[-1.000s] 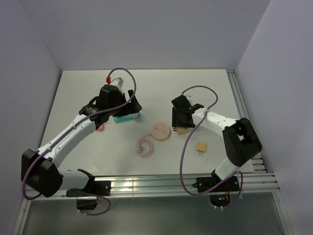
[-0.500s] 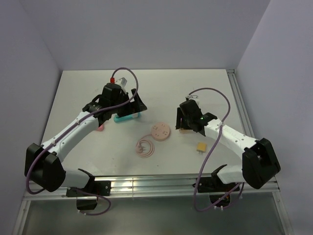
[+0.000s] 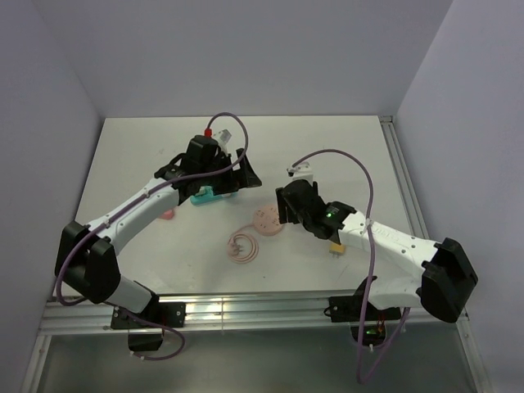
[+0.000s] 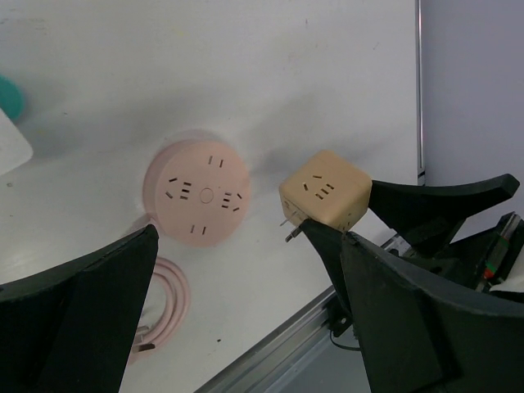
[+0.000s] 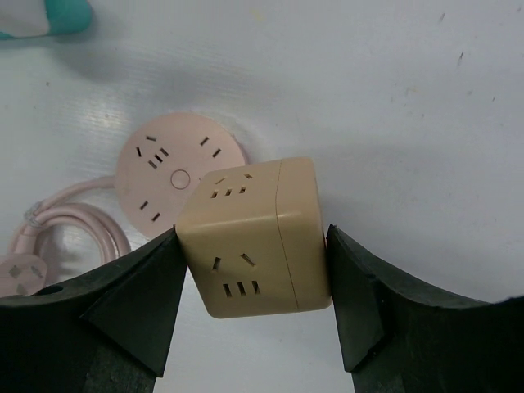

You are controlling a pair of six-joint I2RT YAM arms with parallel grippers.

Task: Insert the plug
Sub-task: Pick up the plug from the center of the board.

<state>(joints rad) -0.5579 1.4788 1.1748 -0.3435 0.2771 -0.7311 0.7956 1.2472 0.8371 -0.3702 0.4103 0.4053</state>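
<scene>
**Two-arm plug-insertion cell, seen from overhead and from both wrists.** The right end effector gripped the cube plug between its two black, wedge-shaped fingers, one pressed flat on each opposite side. The plug was a beige, smooth plastic cube with rounded edges. Its faces carried groups of small slots, and a seam ran round the body. In the left wrist view two thin metal prongs projected from its lower face, and the cube sat tilted.

The round socket lay flat on the worktop. It was a pale pink, matt disc with a central button and slot groups spaced round its top. From the right wrist the cube overlapped the disc's near-right edge; from the left wrist it stood just beside the disc. Contact could not be told. A pink cord, coiled in loose loops, lay beside the socket.

The left end effector stood spread wide and held nothing, near a teal block. A small yellow block lay beside the right arm. The worktop was white, smooth and slightly scuffed.
</scene>
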